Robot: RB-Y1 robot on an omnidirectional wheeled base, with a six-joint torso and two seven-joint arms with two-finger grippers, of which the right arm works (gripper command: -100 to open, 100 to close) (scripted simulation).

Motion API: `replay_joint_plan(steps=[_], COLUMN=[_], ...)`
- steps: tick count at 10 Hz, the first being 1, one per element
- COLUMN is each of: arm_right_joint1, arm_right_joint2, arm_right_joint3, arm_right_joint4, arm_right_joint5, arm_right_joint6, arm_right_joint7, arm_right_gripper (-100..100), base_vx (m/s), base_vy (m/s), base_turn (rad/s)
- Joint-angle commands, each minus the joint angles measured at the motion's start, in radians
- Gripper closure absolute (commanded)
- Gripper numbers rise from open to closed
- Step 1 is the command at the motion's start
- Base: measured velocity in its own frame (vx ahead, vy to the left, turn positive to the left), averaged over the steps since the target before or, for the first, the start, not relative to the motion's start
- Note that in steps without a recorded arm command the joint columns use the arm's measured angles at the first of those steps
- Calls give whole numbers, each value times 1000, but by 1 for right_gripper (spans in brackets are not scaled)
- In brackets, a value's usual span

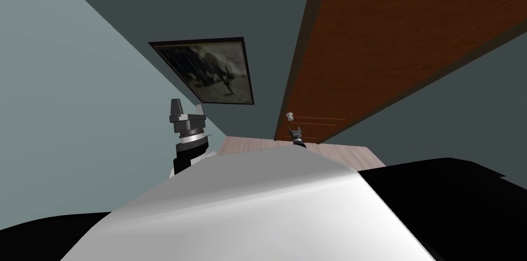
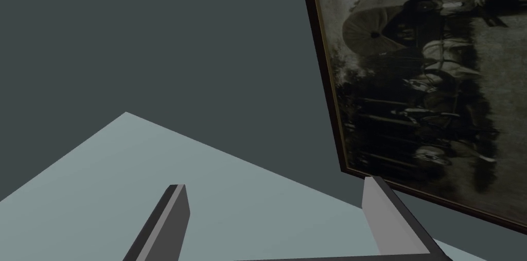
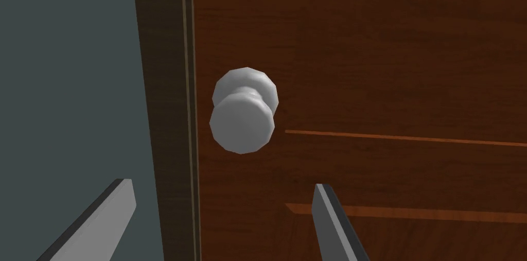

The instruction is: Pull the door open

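Head view, left of centre: the left gripper (image 1: 176, 102) stands raised; its wrist view shows the fingers well apart, holding nothing. Just right of centre, the right gripper (image 1: 295, 132) sits just below the white knob (image 1: 290, 116) at the left edge of the reddish-brown door (image 1: 391, 41), which runs to the upper right. Its fingers (image 3: 329, 222) are spread wide, short of the knob, touching nothing.

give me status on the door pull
Right gripper open, just short of white knob. Left gripper open, idle. Brown door looks shut, nothing blocking knob.
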Motion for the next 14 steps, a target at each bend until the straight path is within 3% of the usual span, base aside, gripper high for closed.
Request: replay_joint_plan(steps=[1, 5, 7, 8, 13, 14], arm_right_joint1=[2, 2, 6, 6, 6, 15], arm_right_joint2=[-6, -28, -28, -28, -28, -43], arm_right_joint3=[-12, -43, -44, -44, -44, -31], arm_right_joint4=[15, 61, 51, 51, 51, 52], arm_right_joint5=[-8, -28, -29, -29, -29, -24], arm_right_joint6=[-10, -34, -28, -28, -28, -37], arm_right_joint7=[-9, -38, -33, -33, -33, -52], arm_right_gripper=[-100, -100, -100, 100, 100, 100], base_vx=[181, 175, 101, -7, -10, -99], base_vy=[-1, -25, -11, -5, -1, -20], base_turn=[116, 138, 51, -25, 3, 103])
